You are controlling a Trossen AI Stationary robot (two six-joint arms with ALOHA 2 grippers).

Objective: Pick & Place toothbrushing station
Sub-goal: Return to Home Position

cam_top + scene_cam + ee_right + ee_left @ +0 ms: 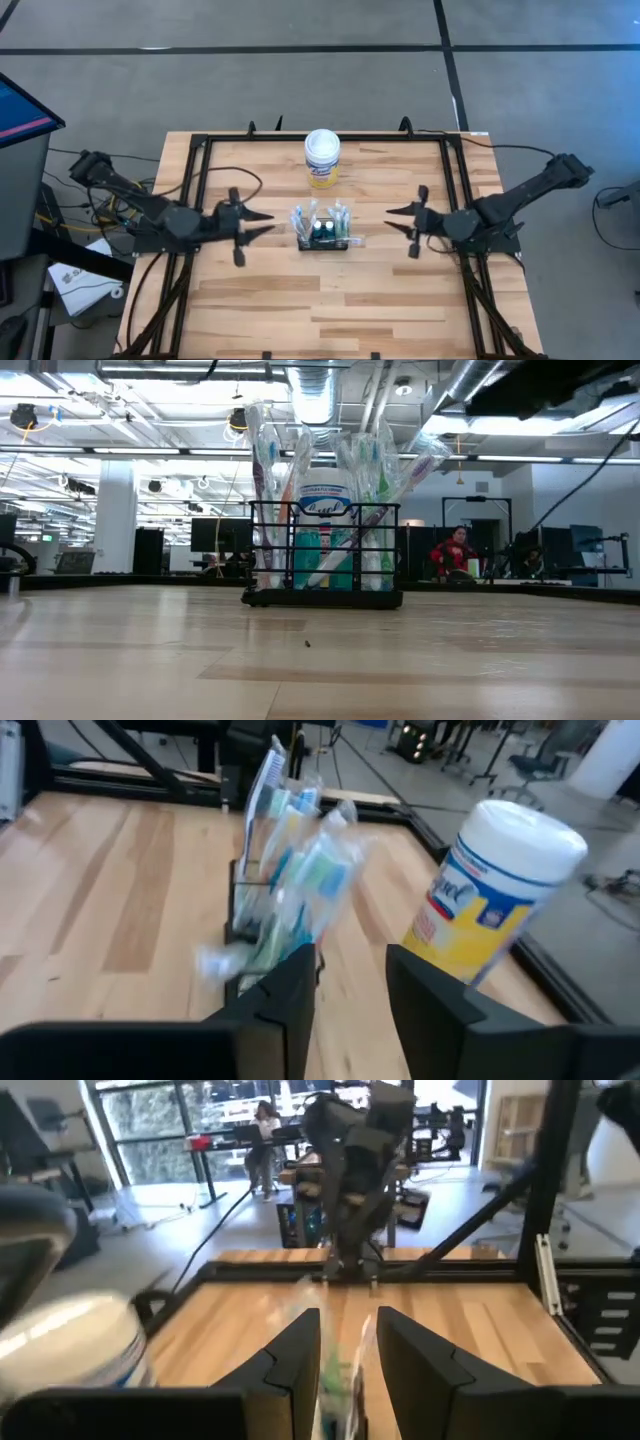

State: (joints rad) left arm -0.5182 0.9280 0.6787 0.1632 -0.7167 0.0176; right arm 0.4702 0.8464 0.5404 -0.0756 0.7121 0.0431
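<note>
From above, the toothbrushing station [325, 244] stands near the middle of the wooden desk [300, 300], packed with toothbrushes [318, 215] that stick up out of it; a white-lidded, yellow-labelled canister [322, 158] stands behind it, near but apart, toward the desk's far edge; the left tool [270, 223] hangs to the station's left and the right tool [390, 220] to its right, each clear of it and pointing at it, each with its two fingers spread apart and holding nothing; a black frame [195, 190] runs round the desk.

At desk height, the station [322, 598] sits flat on the wood with its wire walls upright; the toothbrushes [262, 460] lean outward above the rim, some in clear wrapping; the canister [325, 500] shows through the mesh behind; far off in the room sits a person [452, 552] in red.

From the left wrist, the dark fingers [295, 1355] stand apart, with blurred toothbrushes [335, 1370] showing in the gap beyond them; the canister [75, 1340] is off to one side; the right arm [358, 1160] faces across the desk.

From the right wrist, the fingers [425, 990] are likewise apart with nothing gripped; the station [237, 910] lies ahead, the canister [490, 890] beside it, not touching.
</note>
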